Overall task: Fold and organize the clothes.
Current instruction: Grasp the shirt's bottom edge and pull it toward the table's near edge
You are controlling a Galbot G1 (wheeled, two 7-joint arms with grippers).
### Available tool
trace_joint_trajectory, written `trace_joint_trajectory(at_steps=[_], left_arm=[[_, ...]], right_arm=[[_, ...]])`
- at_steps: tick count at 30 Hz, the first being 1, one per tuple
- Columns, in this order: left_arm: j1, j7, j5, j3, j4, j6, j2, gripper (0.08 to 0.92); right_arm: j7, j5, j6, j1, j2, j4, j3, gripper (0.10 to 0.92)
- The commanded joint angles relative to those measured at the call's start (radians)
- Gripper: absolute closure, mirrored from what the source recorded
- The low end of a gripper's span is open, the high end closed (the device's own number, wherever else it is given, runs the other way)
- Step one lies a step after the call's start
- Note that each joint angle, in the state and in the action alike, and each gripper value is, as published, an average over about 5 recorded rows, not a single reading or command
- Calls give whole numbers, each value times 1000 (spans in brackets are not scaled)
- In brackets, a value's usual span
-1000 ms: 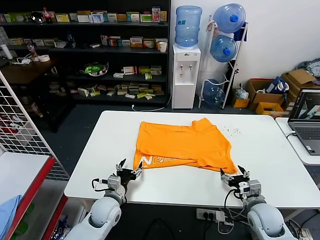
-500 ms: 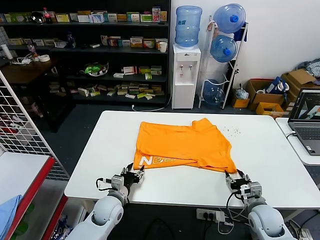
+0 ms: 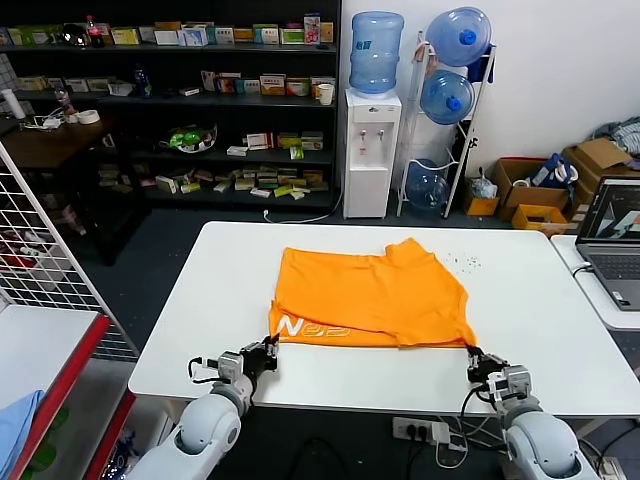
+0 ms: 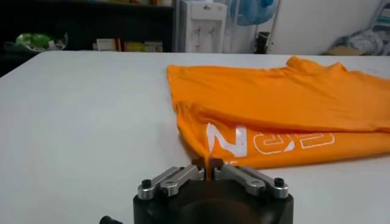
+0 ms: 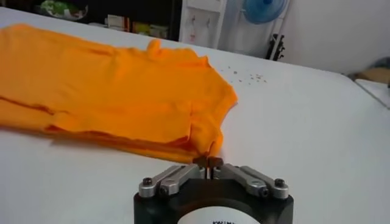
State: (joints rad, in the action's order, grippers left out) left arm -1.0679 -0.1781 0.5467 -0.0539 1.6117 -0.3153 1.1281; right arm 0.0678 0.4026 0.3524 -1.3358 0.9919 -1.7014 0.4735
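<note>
The orange T-shirt is spread on the white tabletop, folded over itself, with white lettering exposed along the near edge toward the robot's left. In the left wrist view the lettering is seen on the lower layer below the fold.

The left hand is placed at the shirt's near-left corner, low over the tabletop. In its wrist view the left hand is seen closed, with a thin point of orange fabric pinched between the fingers.

The right hand is placed at the near-right corner. In the right wrist view the right hand is closed on the corner of the T-shirt, with the fingers pressed together.

Small dark specks are scattered on the tabletop beyond the shirt's far-right corner. A laptop is set on a side table at the right.
</note>
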Motion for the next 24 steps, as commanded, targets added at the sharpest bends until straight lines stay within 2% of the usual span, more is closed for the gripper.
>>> trace_joint_trajectory(at_steps=[1,13,21,24], left_arm=[[-102,-31,74,3,182,-51,-102,894],[-253,-86,108,-35,344,-109,-212,894],[-275,-118,129,-56,369,-169,-213,887],[-273,-129,139,-59,379,-189,-210,835]], right_arm=[[25,20,20,-164,-70,-168,26,899],[105,36,96,-368,-72,-344,45,899],[97,42,103,-369,-65,-335,65,890],[97,48,104,-355,-65,-335,67,833]])
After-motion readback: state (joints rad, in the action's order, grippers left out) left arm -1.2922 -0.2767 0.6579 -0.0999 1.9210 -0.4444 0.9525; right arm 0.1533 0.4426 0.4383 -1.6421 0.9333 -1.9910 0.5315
